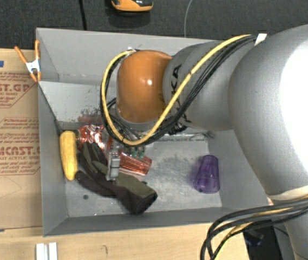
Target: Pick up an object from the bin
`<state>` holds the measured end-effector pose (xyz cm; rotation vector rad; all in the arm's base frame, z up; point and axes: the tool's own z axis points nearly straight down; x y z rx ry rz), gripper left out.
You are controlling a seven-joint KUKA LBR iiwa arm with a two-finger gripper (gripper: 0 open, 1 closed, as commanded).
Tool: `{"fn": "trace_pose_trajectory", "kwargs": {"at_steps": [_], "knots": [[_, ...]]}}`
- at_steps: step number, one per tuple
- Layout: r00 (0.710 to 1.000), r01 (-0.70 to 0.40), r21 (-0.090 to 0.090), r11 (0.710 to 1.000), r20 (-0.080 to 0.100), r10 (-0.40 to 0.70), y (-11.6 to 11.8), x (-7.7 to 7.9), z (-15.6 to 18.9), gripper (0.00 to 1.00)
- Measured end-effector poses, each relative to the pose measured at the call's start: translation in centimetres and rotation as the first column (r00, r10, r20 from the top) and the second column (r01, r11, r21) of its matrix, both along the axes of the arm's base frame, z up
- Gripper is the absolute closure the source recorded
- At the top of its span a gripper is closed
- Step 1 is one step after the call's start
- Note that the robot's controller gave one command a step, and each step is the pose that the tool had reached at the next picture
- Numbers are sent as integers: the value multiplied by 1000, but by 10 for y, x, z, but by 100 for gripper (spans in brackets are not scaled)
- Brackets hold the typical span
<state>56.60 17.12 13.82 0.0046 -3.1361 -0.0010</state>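
Closest to the near wall of the grey bin (51, 199) lies a crumpled dark brown cloth (126, 191). A purple cup (206, 173) sits well apart to its right. Just behind, the pincer (113, 166) hangs over the cloth's far edge, beside a copper foil wrapper (136, 165). I cannot tell whether it is apart or together. A yellow corn cob (68, 155) lies along the left wall.

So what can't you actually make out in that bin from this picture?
All in the camera view:
- Crinkled copper foil: partly hidden by the end effector; what it wraps is unclear.
- Dark cloth: glove or sock, cannot tell.
- Bin: its far and right parts lie under the arm and its orange cover.
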Motion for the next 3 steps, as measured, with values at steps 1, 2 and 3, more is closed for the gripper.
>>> {"fn": "trace_pose_trajectory", "kwargs": {"at_steps": [1,2,3], "knots": [[1000,1,0,1000,0,-1,0,-1,1,0],[998,-65,-2,998,2,65,1,-6,22,0],[981,-192,1,981,18,192,-4,-3,-8,0]]}}
